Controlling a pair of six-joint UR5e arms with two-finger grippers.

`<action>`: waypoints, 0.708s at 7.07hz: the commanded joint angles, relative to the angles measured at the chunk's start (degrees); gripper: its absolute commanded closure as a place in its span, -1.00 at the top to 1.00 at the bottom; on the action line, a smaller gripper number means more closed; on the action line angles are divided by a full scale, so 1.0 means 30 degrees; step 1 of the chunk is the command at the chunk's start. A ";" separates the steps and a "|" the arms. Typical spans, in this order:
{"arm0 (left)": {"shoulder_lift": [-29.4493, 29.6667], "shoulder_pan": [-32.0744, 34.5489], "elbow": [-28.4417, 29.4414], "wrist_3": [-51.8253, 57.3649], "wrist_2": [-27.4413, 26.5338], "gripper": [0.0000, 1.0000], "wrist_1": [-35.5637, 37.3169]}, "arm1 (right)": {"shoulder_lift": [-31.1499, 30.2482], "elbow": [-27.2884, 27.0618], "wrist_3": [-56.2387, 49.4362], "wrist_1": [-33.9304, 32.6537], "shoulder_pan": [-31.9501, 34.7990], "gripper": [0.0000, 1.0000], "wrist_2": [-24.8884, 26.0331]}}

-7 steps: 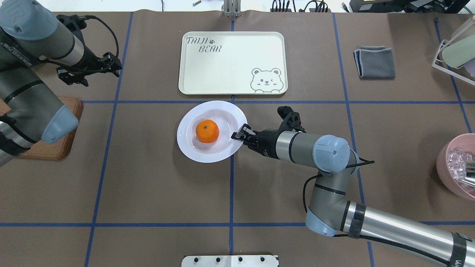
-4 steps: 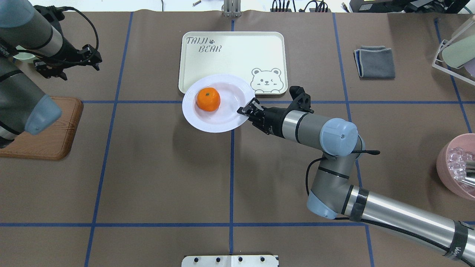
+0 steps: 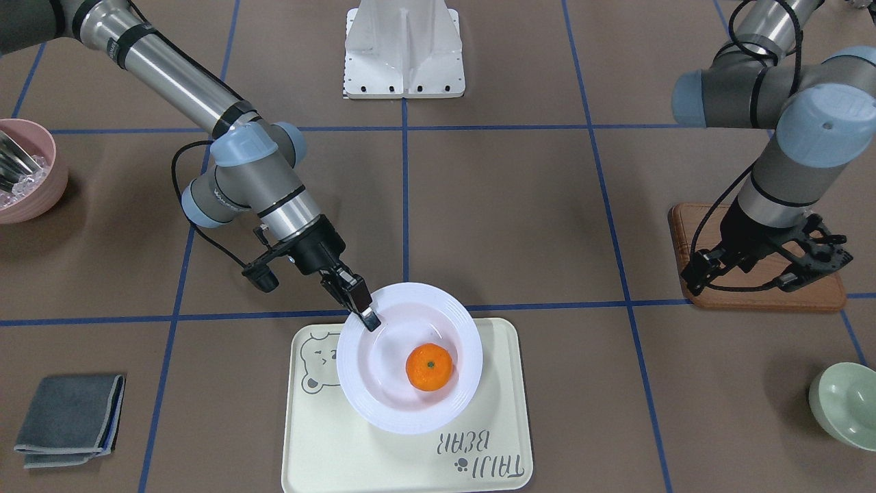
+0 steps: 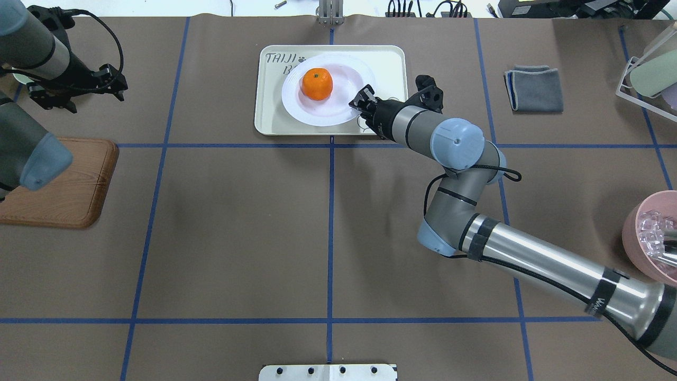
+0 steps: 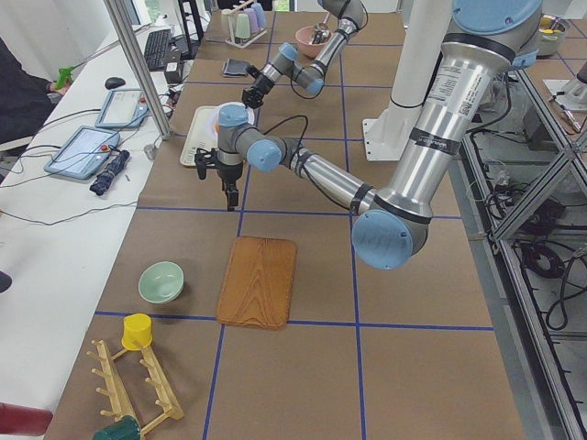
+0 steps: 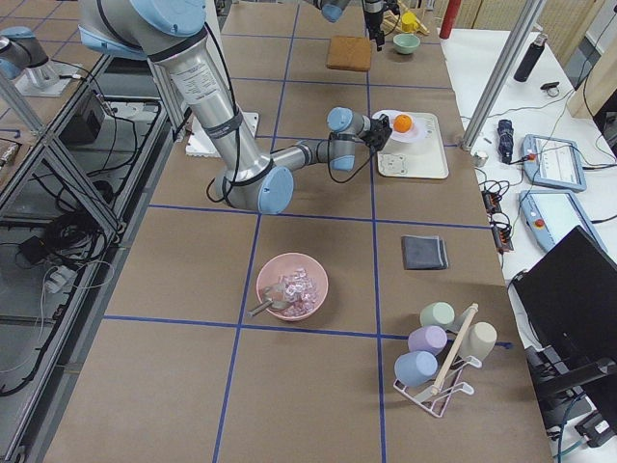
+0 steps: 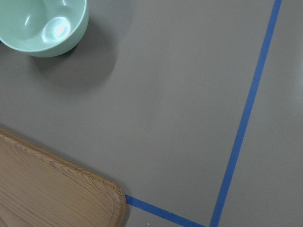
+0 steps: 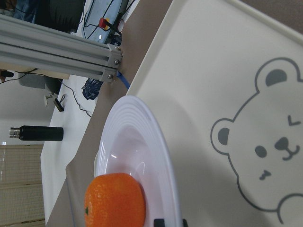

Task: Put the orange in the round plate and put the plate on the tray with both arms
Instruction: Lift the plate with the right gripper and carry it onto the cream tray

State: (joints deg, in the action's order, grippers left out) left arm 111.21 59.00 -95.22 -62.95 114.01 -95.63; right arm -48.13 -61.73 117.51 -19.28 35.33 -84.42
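There are two arms at the table, with one orange [image 4: 317, 84], one round plate [image 4: 296, 106], one tray [image 4: 270, 114], two bowls, one wooden board [image 4: 63, 196] and one folded grey cloth [image 4: 535, 89]. The right arm [image 4: 529, 259] reaches out so that the right gripper [image 3: 368, 316] is pinched tight on the plate's rim, one finger above it and one below. The orange sits in the plate's well just past those fingertips, a small bright fruit with a pebbled skin and a tiny dark stem dot facing up. The plate itself is glossy white with faint rings around its wide rim. It hangs over the tray, and from the wrist camera it looks tipped, but I cannot tell if its far edge touches. The tray's bear face [image 8: 265, 151] lies directly below the gripper, with the grey lettering [image 3: 482, 459] on the plate's far side. Well behind the right arm, a pink bowl [image 3: 41, 198] holds clear, ice-like pieces and a metal utensil. The left arm [image 3: 787, 137] holds the left gripper [image 3: 766, 263] above the far end of the board, and its fingers are wide apart. The pale green bowl [image 3: 845, 404] sits near it, beyond the board.
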 commanded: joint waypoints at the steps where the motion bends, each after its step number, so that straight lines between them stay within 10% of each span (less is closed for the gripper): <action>1: -0.0154 0.0136 0.0012 0.0034 0.0023 0.97 0.0001 | 0.2298 0.3426 0.0057 -0.0166 0.0264 -1.00 0.0014; 2: -0.0155 0.0136 0.0012 0.0034 0.0023 0.97 -0.0028 | 0.2333 0.3437 -0.0030 -0.0921 0.0322 -0.95 -0.0160; 3: -0.0155 0.0136 0.0012 0.0034 0.0023 0.97 0.0001 | 0.2304 0.2973 -0.1742 -0.2842 0.0758 0.98 -0.1554; 5: -0.0155 0.0224 -0.0046 0.0034 0.0052 0.97 0.0001 | 0.0235 -0.3212 -0.8556 -1.1200 0.2654 1.00 -0.6318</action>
State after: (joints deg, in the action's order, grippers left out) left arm 110.75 59.56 -95.23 -62.84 114.11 -95.64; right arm -44.03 -61.44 102.76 -39.02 39.79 -95.01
